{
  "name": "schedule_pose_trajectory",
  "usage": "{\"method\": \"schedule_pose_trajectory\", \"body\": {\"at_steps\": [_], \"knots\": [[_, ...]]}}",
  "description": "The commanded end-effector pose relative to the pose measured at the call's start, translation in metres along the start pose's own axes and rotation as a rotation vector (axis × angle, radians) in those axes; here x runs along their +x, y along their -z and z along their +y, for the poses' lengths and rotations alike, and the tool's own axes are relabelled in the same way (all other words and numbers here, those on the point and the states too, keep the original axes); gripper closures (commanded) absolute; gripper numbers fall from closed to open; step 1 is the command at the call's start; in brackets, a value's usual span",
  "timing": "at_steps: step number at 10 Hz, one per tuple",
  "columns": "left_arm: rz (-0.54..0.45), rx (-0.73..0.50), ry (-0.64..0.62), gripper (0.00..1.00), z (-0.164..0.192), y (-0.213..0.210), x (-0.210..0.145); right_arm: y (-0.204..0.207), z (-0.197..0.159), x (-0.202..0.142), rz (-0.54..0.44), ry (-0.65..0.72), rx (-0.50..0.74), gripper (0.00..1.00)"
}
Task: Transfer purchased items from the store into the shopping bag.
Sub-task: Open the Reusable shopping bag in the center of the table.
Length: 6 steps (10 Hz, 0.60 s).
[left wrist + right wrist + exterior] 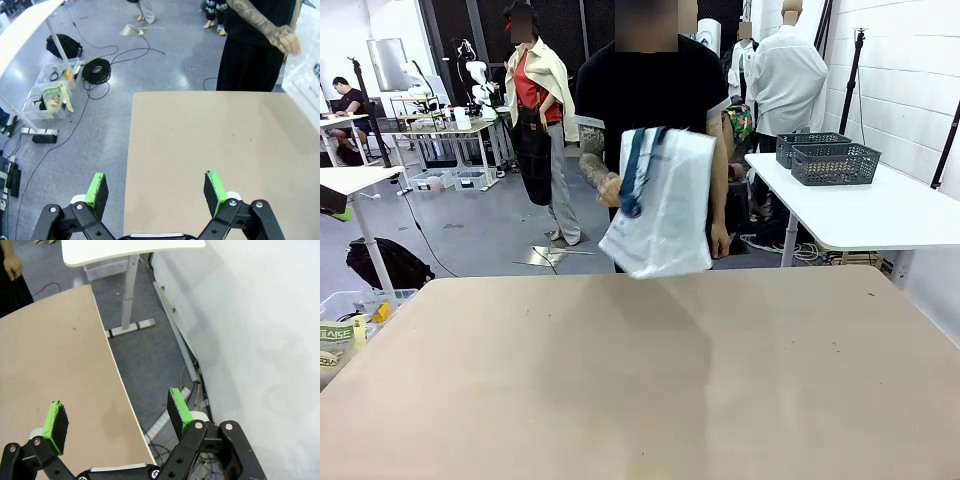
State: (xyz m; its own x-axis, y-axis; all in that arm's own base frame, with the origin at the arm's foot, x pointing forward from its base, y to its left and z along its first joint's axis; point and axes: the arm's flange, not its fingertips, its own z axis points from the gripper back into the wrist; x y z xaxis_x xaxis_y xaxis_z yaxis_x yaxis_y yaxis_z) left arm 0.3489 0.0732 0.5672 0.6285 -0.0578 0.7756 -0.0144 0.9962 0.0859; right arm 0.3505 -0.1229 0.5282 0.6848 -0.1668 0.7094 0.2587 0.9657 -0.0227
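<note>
The task looks barely begun. A person at the far edge of the desk (620, 380) holds the shopping bag (660, 200) by its navy handles in one hand (609, 188). The bag hangs just above the desk's far edge and has not been set down. It hangs limp and flat, and I cannot tell whether anything is inside.

Two dark grey slotted baskets (830, 160), either of which could be the store, sit on a white side table (880, 215) well beyond the desk's far right corner. Nothing to pack lies on the desk yet.

The left gripper (156, 186) hovers over the desk's left edge with its fingers spread wide and nothing between them. The right gripper (117, 412) hangs over the desk's right edge, equally wide and empty. By my reading every step remains: bag set down, goods brought, each one moved across.
</note>
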Motion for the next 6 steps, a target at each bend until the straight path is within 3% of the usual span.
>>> {"method": "schedule_pose_trajectory", "body": {"at_steps": [1, 6], "knots": [[0.003, 0.011, 0.004, 0.0, 0.0024, -0.0011, -0.0007, 0.0016, 0.0011, -0.0018, 0.013, -0.004, -0.014, 0.0], [0.003, 0.011, 0.004, 0.0, 0.0024, -0.0011, -0.0007, 0.0016, 0.0011, -0.0018, 0.013, -0.004, -0.014, 0.0]]}}
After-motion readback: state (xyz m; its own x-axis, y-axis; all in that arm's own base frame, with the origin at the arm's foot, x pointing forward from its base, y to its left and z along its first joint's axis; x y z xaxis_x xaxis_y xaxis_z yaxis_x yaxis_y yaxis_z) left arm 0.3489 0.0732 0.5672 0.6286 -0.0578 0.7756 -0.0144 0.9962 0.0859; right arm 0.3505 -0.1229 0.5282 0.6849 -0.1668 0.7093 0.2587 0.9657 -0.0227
